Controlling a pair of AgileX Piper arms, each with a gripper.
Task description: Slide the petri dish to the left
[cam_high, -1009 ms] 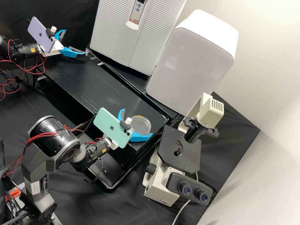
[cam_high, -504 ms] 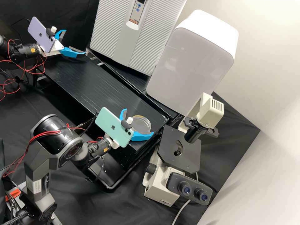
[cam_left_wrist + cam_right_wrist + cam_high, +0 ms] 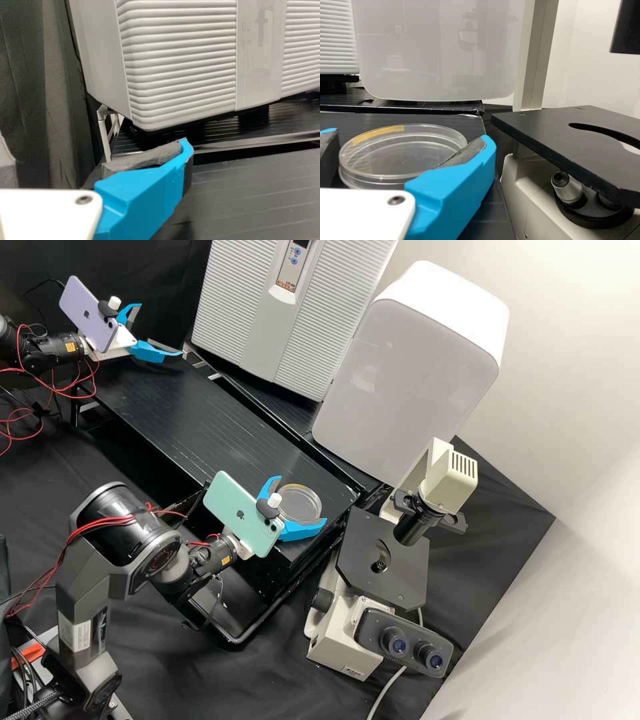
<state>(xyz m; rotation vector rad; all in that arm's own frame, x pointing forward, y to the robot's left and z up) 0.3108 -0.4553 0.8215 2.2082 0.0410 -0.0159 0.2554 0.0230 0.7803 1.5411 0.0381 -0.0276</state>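
Note:
A clear round petri dish (image 3: 300, 503) lies near the right end of the black slatted platform (image 3: 200, 420). My right gripper (image 3: 301, 501) is around it, one blue finger against each side, shut on it. The right wrist view has the petri dish (image 3: 402, 152) between the fingers, with the pad of one finger (image 3: 465, 172) against its rim. My left gripper (image 3: 157, 330) hangs open over the platform's far left end, holding nothing. One of its blue fingers (image 3: 150, 185) sits before the ribbed white appliance (image 3: 200, 55).
A microscope (image 3: 380, 587) stands just right of the platform, its black stage (image 3: 570, 140) close beside the dish. A white box-shaped machine (image 3: 407, 373) and a ribbed white appliance (image 3: 287, 307) stand behind. The platform's middle stretch is bare.
The right gripper's fingers have drawn in around the petri dish, the far one moving up to its rim. The right arm's elbow rose a little. The left arm kept still.

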